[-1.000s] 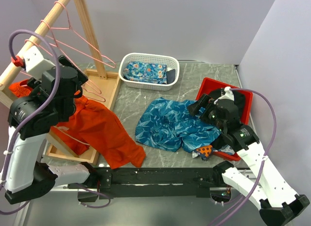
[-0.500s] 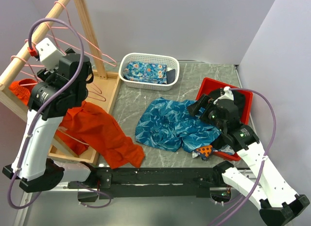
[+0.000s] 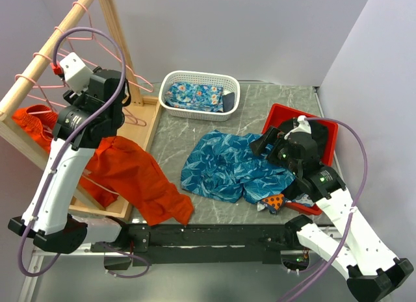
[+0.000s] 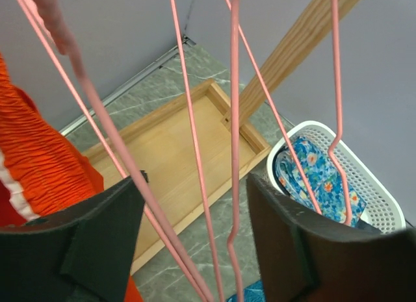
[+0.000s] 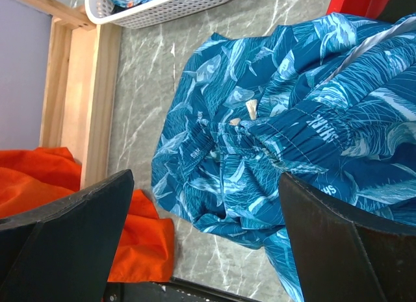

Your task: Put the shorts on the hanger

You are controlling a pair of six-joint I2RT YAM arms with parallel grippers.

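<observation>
Blue leaf-print shorts (image 3: 234,167) lie crumpled mid-table (image 3: 260,100), just left of a red bin (image 3: 325,130); white lettering on their waistband is too small to read reliably. The right gripper (image 5: 205,204) hangs above them, fingers spread and holding nothing, unmoved from a second ago. In the upper left, the left gripper (image 4: 195,211) has moved slightly down and sideways at the wooden rack (image 3: 39,65), its fingers wide apart with pink hanger (image 4: 235,120) wires passing between them, unclamped. Orange shorts (image 3: 136,178) sprawl below the rack.
</observation>
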